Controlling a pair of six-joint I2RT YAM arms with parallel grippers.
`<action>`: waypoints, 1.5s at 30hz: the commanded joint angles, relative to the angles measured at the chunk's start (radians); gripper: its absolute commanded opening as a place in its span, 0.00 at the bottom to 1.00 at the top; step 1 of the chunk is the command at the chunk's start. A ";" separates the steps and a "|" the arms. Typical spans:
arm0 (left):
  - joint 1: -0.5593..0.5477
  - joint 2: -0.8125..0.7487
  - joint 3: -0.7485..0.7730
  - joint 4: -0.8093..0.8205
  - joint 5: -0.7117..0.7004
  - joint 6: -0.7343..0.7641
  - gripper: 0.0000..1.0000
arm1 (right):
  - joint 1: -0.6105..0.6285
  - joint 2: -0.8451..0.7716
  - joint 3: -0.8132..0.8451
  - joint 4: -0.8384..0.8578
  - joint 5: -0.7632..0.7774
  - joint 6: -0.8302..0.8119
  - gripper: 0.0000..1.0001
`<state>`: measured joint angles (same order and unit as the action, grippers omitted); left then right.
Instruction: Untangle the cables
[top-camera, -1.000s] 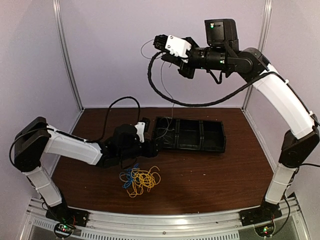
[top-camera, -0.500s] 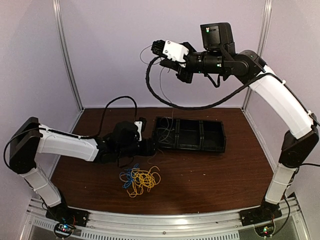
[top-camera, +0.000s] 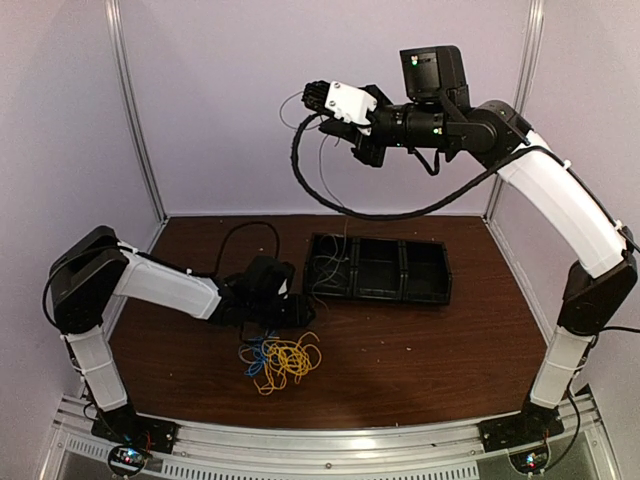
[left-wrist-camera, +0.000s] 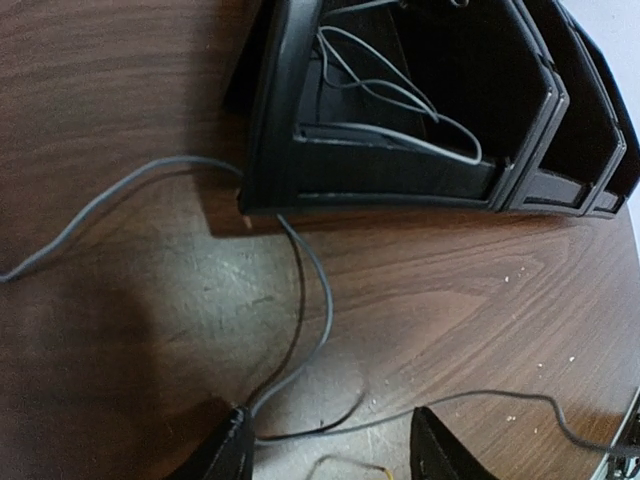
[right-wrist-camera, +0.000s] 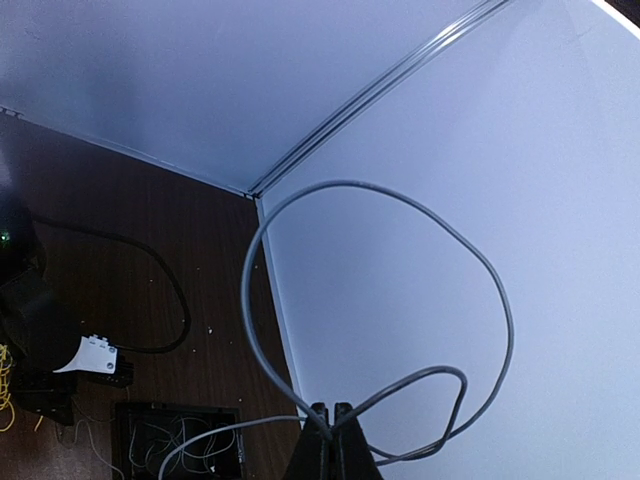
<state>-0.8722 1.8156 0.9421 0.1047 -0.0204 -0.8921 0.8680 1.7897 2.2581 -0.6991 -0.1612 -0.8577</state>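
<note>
A tangle of yellow and blue cables (top-camera: 282, 358) lies on the table in front of the tray. My right gripper (top-camera: 315, 95) is raised high near the back wall, shut on a pale grey cable (right-wrist-camera: 500, 300) that loops beyond its fingertips (right-wrist-camera: 333, 415). That cable hangs down into the left compartment of the black tray (top-camera: 400, 296), where more grey strands (left-wrist-camera: 400, 100) lie. My left gripper (top-camera: 298, 312) is low over the table by the tray's left end. In the left wrist view it (left-wrist-camera: 333, 450) stands open, with grey cable (left-wrist-camera: 325, 300) lying on the table between its fingers.
The tray (left-wrist-camera: 290, 120) has three compartments and sits at mid-table. A thick black arm cable (top-camera: 240, 215) arcs over the table's back left, and another (top-camera: 310, 180) sags from the right arm. Enclosure walls and a corner post (right-wrist-camera: 330, 110) close in the back.
My left arm has drawn back from the tray's left end and dropped lower, closer to the yellow and blue tangle, its jaws narrowing a little. The right arm shifted slightly left, still holding the grey cable.
</note>
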 joint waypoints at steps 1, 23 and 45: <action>0.034 0.059 0.075 0.038 0.065 0.097 0.52 | -0.005 -0.008 -0.005 0.012 -0.017 0.023 0.00; 0.036 -0.045 0.227 -0.172 -0.046 0.246 0.00 | -0.014 -0.021 -0.078 0.052 0.006 0.044 0.00; 0.140 0.178 0.494 0.397 0.374 0.281 0.00 | -0.233 0.135 -0.196 0.216 -0.276 0.363 0.00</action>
<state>-0.7784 1.9301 1.4307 0.2794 0.1917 -0.5163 0.6521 1.9316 2.0659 -0.5526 -0.3912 -0.5503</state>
